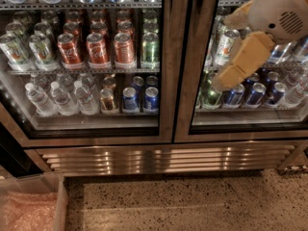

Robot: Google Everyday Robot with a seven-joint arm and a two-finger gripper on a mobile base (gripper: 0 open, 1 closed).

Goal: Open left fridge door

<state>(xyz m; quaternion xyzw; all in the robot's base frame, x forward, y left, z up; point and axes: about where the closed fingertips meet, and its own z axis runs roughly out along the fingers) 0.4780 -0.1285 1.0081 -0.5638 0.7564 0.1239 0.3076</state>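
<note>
Holding the tan, blocky end effector (225,78) at the upper right, in front of the matching right glass-paned door (250,121) with its blue and silver-green cans, tilted down and leftward under the white arm housing (281,13). Fully released; grasping nothing that shows. Touching neither door, as far as can be told.

Facing the tall glass-paned left fridge door with brushed steel frame (91,71), shut, to the left of the end effector, with red cola cans (98,49) on the middle shelf and clear water bottles (60,97) lower left behind the pane. Stands upright, long axis vertical, from the louvred steel kick panel (163,158) up past the top of the view.

Separated from the end effector by the door's own right-hand steel upright and the dark seam where both doors meet, near but apart. Showing no handle plainly; probably set along that seam.

Calls, on that reading, for a short leftward shift across the seam, then a hold on the upright edge and a pull toward the near side. Risks catching the right door otherwise.
</note>
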